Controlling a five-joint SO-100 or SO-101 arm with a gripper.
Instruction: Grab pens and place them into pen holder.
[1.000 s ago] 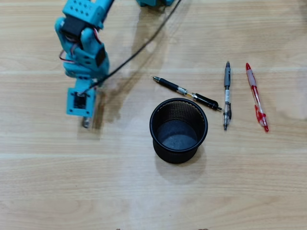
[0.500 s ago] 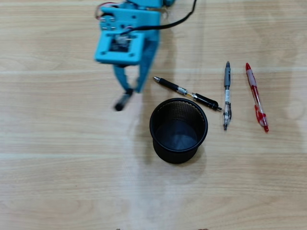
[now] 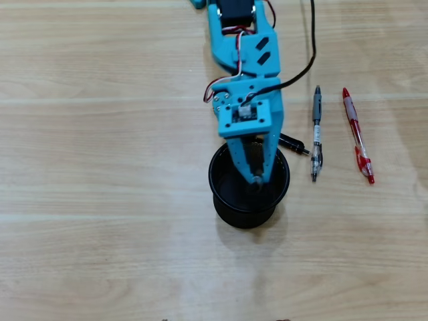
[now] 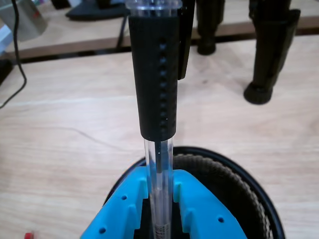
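Note:
In the overhead view my blue gripper (image 3: 255, 175) hangs over the mouth of the black mesh pen holder (image 3: 216, 189). It is shut on a clear pen with a black cap (image 4: 153, 84), which stands upright between the fingers (image 4: 199, 205) above the holder's rim (image 4: 242, 175). A black pen (image 3: 293, 143) lies up and right of the holder, mostly hidden under the arm. Further right on the table lie a grey-and-clear pen (image 3: 316, 134) and a red-and-clear pen (image 3: 358, 137), both lengthwise.
A black cable (image 3: 309, 50) runs from the arm toward the top edge. In the wrist view black stand legs (image 4: 269, 50) rise at the far side of the wooden table (image 3: 100, 221).
The gripper swung from the left side of the table rightward with the clear pen, and now holds it over the pen holder's opening. The other pens have not moved.

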